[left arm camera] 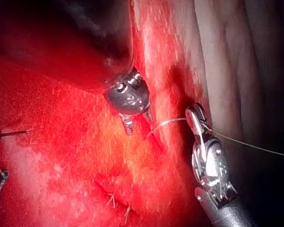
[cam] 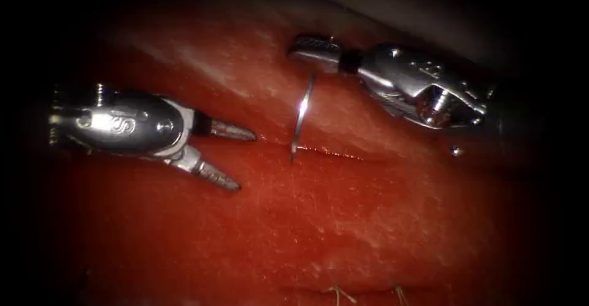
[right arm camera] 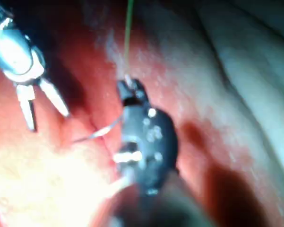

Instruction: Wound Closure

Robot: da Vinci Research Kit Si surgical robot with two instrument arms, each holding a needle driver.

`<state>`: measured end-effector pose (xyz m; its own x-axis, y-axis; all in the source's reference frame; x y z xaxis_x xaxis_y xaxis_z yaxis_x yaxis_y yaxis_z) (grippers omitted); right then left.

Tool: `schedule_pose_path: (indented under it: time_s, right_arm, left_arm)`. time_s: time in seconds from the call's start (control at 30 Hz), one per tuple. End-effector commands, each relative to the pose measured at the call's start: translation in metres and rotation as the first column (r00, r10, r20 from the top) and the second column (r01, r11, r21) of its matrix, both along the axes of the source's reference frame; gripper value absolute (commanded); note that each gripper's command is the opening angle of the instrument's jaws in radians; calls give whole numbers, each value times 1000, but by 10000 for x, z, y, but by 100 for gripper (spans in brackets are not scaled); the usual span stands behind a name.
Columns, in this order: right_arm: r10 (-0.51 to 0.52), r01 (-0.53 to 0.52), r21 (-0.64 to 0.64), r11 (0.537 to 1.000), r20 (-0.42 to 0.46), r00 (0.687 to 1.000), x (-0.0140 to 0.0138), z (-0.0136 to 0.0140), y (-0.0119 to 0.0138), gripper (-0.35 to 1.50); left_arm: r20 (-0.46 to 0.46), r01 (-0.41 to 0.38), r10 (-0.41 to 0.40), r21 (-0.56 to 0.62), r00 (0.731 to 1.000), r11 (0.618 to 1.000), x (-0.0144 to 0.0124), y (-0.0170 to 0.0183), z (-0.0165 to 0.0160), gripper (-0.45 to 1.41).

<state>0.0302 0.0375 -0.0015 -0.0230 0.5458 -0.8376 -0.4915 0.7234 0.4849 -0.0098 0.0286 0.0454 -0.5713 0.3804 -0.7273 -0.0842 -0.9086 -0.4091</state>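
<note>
Two tools were seen over the tissue: the left tool, left of the cut, was spread wide and held nothing. One needle was clamped near its rear end by the right tool, its tip touching the cut. One thread trailed from those jaws.

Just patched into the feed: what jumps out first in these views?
The curved needle gleams mid-scene, held near its blunt end by the right tool, tip at the cut in the tissue. Left of it, the left tool hangs with fingers spread, holding nothing.
</note>
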Motion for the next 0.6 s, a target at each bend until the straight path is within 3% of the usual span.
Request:
schedule_pose_path:
  time_s: [0.03,0.23,0.6]
  right_arm:
    - [-14,14,-42,999,11,1000,15,6,5,-35]
    - [-77,81,-216,973,26,997,28,13,13,-35]
    - [-62,81,-329,941,69,996,42,21,14,-35]
  left_arm:
    - [-12,13,-13,15,1000,1000,-5,-2,8,30]
    - [-93,93,-88,44,992,995,3,-2,20,25]
    - [-168,63,-45,103,985,993,-5,-32,57,17]
